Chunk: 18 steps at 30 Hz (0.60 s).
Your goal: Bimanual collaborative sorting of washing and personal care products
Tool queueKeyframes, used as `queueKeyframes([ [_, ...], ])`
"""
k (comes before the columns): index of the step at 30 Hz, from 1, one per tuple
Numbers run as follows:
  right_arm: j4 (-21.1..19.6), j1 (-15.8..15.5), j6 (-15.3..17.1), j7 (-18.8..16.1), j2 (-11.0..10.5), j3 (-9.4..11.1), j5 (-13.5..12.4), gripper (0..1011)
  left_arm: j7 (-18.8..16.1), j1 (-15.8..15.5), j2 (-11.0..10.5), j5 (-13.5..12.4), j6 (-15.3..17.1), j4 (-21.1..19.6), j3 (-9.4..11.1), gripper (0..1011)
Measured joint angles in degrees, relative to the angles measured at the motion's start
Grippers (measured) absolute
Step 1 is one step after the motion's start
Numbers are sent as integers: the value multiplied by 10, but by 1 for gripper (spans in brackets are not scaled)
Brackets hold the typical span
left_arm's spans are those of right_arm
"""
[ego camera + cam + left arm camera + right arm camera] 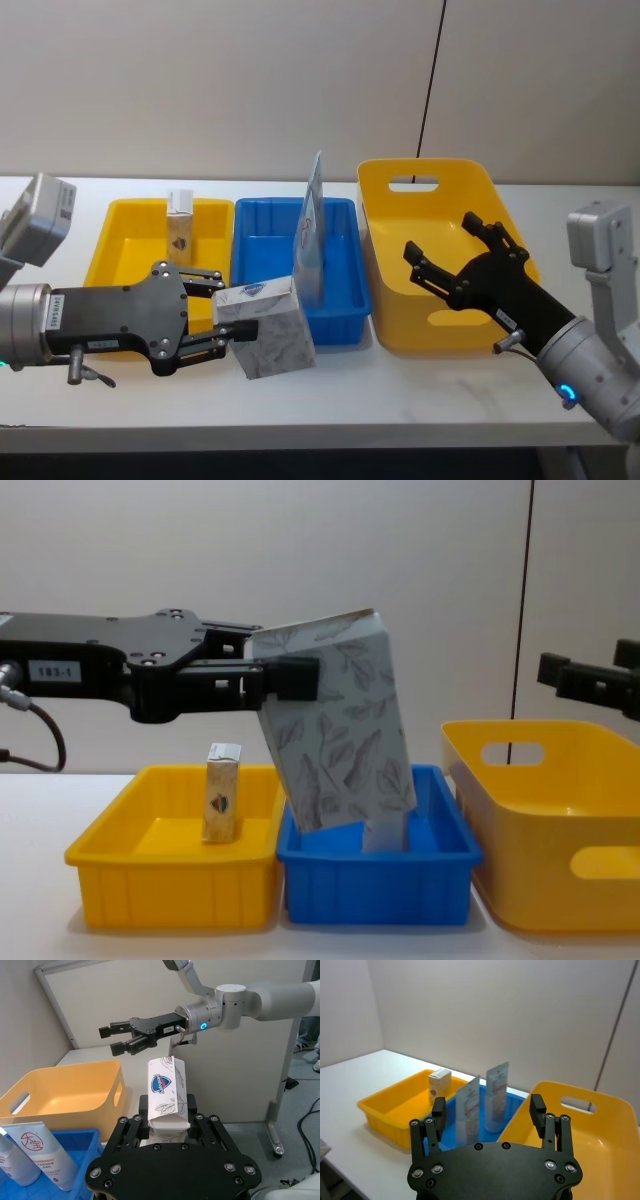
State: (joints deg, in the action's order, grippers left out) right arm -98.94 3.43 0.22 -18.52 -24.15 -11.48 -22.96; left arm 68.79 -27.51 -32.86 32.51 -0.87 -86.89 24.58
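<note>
Lower left of the head view, the left gripper [232,306] is clamped on the leaf-print carton [268,330]. The carton is tilted and held off the table [420,400], just in front of the blue bin [262,255]. In the chest view this carton [335,720] fills the centre of the frame and hides most of what stands in the blue bin [375,885] behind it. The left wrist view shows a red-printed packet [42,1152] and a tube [10,1160] upright in that bin at lower left.

Left of the blue bin is the shallow yellow tray [125,235], with a small carton [180,222] upright near its far wall. At right of frame, the right gripper [452,250] hangs over the large yellow bin [385,215], fingers spread apart and holding nothing.
</note>
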Motion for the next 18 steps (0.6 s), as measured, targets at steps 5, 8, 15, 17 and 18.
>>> queueKeyframes([
  [5, 14, 17, -11, -51, -16, 1, -25, 1000, 0, 0, -1, 0, -1, 0, 0, 363],
  [8, 25, 29, -16, -82, -26, 1, -38, 1000, 0, 0, -1, 0, -1, 0, 0, 363],
  [15, 55, 64, -26, -159, -47, -5, -73, 1000, 0, 1, -1, 1, -1, 0, -1, 363],
  [17, 62, 71, -27, -177, -51, -7, -80, 1000, 0, 1, -1, 1, -1, 0, -1, 363],
  [18, 69, 79, -28, -191, -54, -10, -85, 1000, 0, 1, -1, 1, -1, 0, -1, 363],
])
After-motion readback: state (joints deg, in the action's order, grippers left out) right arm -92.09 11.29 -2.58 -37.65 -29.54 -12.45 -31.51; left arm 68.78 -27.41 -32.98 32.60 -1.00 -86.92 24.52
